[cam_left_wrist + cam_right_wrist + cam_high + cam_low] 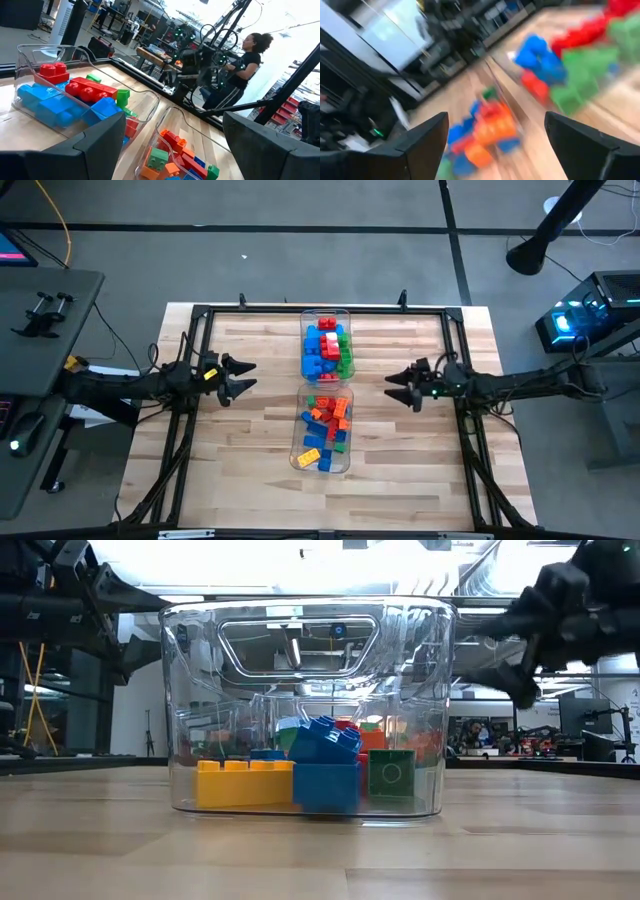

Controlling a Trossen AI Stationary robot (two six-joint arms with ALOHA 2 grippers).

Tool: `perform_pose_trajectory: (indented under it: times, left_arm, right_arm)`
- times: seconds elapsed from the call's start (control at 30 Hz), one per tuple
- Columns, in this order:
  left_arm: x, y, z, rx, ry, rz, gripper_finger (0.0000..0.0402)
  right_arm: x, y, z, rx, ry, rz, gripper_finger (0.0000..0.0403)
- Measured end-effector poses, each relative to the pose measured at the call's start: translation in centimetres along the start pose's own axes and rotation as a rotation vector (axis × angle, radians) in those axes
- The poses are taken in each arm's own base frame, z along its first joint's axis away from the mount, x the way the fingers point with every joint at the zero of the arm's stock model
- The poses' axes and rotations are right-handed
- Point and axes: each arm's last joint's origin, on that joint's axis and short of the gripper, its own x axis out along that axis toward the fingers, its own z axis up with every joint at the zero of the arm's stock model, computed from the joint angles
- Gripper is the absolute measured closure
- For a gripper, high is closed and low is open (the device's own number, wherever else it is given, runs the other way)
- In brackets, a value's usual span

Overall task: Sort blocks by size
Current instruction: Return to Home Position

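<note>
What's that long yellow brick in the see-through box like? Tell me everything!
The yellow brick is a long, plastic-looking piece with a row of round studs on top. It lies flat, studs up, on the floor of the clear bin, right against the wall facing the low camera. A blue brick sits tight against one end.

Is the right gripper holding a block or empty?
Empty. The right gripper hangs right of the clear rectangular plastic bins, jaws spread, nothing between them. The left gripper waits open on the other side.
</note>
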Motion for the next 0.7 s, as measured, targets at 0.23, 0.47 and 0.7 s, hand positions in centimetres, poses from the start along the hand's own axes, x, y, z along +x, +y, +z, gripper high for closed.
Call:
perform_pose_trajectory:
  times: [0.23,0.47,0.7]
  left_arm:
    - [0.0,0.0,0.0,-0.001,-0.004,-0.002,0.0083]
    - [-1.1,-0.3,1.1,-0.025,-0.109,-0.059,0.0083]
    - [-1.4,-0.2,1.2,-0.027,-0.125,-0.06,0.0083]
  right_arm:
    - [-0.3,-1.4,-2.0,0.005,0.205,-0.148,0.0077]
    - [-2.2,-2.0,-2.8,0.006,0.317,-0.228,0.0077]
    - [-3.8,-0.5,-0.7,0.003,0.075,-0.063,0.0077]
